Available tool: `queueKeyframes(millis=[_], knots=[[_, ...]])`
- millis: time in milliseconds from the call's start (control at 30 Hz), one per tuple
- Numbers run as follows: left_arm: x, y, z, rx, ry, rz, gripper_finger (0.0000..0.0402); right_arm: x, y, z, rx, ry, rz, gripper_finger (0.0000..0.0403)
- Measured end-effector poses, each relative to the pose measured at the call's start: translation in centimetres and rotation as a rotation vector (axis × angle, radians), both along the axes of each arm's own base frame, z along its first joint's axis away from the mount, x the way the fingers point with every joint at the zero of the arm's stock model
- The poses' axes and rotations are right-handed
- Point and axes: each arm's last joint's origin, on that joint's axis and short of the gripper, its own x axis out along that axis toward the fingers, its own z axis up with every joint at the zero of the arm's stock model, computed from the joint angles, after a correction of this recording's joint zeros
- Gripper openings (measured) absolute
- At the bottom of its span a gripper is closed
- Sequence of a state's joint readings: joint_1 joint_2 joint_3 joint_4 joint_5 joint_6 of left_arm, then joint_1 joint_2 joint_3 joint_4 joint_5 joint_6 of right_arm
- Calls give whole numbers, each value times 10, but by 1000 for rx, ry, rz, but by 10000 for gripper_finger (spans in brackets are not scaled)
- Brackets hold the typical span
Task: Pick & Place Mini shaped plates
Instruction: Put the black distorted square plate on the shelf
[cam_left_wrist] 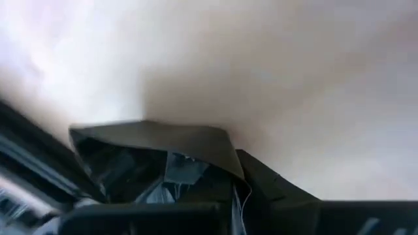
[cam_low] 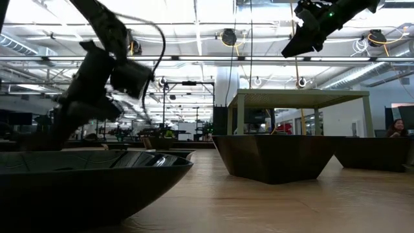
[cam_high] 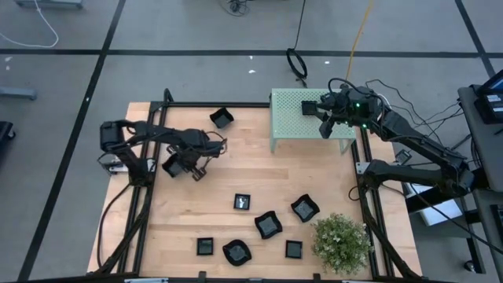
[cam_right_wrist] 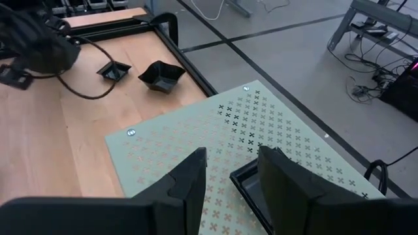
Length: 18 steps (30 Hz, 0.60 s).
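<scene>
While the right gripper (cam_right_wrist: 232,173) hovers over the green stand (cam_high: 292,106), fingers spread above a black plate (cam_right_wrist: 243,186) | left gripper (cam_high: 182,163) pinches a square plate (cam_left_wrist: 153,156) | risk: a loose pinch drops it.

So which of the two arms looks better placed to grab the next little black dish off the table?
Probably the left. The left gripper hangs over the wood among the dishes, near the square plate. The right gripper is busy above the green stand, away from the loose plates.
</scene>
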<state>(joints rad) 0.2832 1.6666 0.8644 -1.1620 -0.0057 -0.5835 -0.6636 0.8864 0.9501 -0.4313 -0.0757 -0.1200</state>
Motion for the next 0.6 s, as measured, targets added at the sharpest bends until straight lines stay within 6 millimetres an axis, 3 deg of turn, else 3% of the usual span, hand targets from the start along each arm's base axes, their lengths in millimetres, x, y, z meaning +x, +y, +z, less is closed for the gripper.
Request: queueKeyframes(millis=[133,367,467,600], knots=[[13,-15,27,-56,-148,-39,5,0,0,0,2,3,0,125],[38,-40,118,-40,-557,-285,6,0,0,0,0,1,0,125],[48,-46,160,119,-735,-436,7,0,0,0,-1,0,0,125],[67,-46,200,474,-902,-667,17,0,0,0,-2,-1,0,125]])
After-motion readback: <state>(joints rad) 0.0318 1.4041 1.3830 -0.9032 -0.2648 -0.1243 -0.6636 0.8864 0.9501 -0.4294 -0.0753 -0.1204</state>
